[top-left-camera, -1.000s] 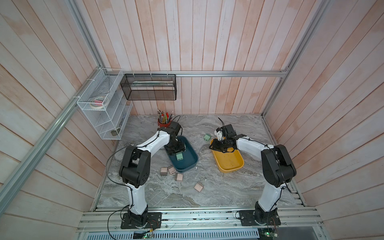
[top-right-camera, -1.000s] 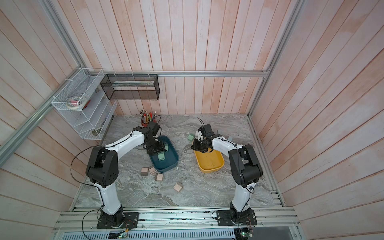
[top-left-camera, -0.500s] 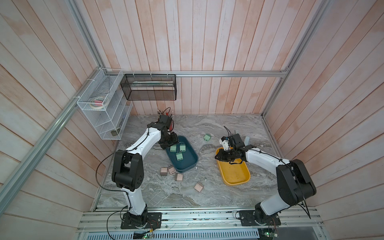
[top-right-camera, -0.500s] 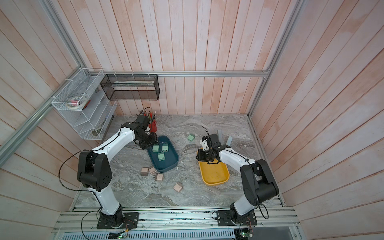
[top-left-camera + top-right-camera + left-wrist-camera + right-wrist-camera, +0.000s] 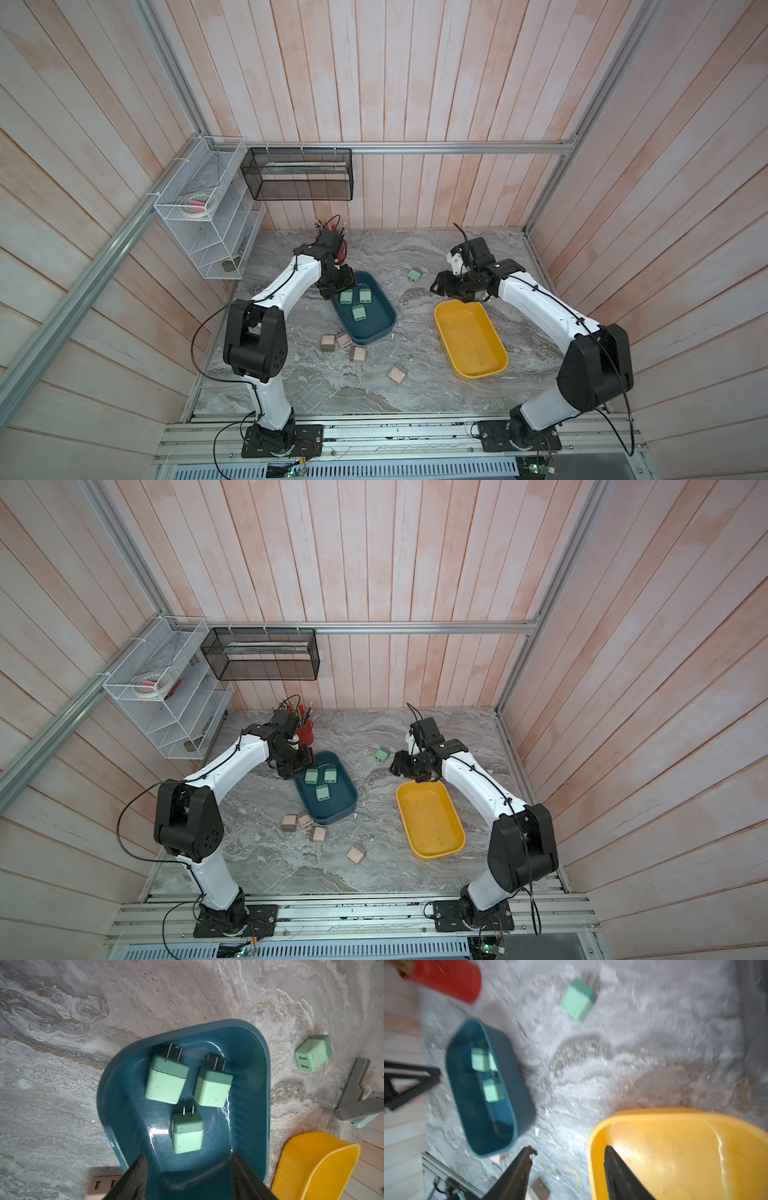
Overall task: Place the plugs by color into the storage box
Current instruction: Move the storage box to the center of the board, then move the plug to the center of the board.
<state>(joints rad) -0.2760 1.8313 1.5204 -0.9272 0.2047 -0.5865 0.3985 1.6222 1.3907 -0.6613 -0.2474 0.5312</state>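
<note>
Three mint green plugs (image 5: 358,312) (image 5: 166,1082) lie in the teal tray (image 5: 376,330) (image 5: 249,1105). My left gripper (image 5: 340,286) (image 5: 188,1156) hangs open over that tray's far end, holding nothing. A fourth green plug (image 5: 414,274) (image 5: 578,1000) sits on the table between the arms. Several pink-beige plugs (image 5: 357,354) (image 5: 356,854) lie in front of the teal tray. The yellow tray (image 5: 469,345) (image 5: 675,1157) holds nothing. My right gripper (image 5: 438,286) (image 5: 568,1148) is open at its far rim, one finger over the tray and one over the table.
A red pen cup (image 5: 341,250) stands behind the left arm. Grey bars (image 5: 353,1088) lie at the far right of the table. A white wire rack (image 5: 208,216) and a black mesh basket (image 5: 297,174) hang on the walls.
My right gripper went from shut to open, and the yellow tray slid toward the front right. My left gripper drew back to the teal tray's far end, uncovering two more green plugs.
</note>
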